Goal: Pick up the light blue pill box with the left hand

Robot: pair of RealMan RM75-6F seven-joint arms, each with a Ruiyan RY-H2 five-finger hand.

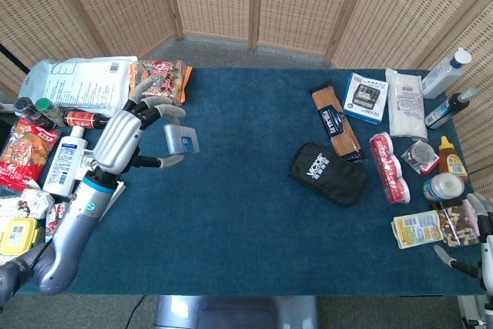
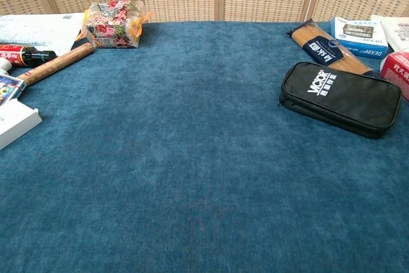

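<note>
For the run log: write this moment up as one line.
left hand: holds light blue pill box, lifted off table | right hand: at table edge, state unclear

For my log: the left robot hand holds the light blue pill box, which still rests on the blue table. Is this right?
Not quite. The left robot hand holds the light blue pill box, but lifted off the blue table, as the head view shows.

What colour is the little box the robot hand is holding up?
Light blue. The pill box, held by the left hand, shows best in the head view.
</note>
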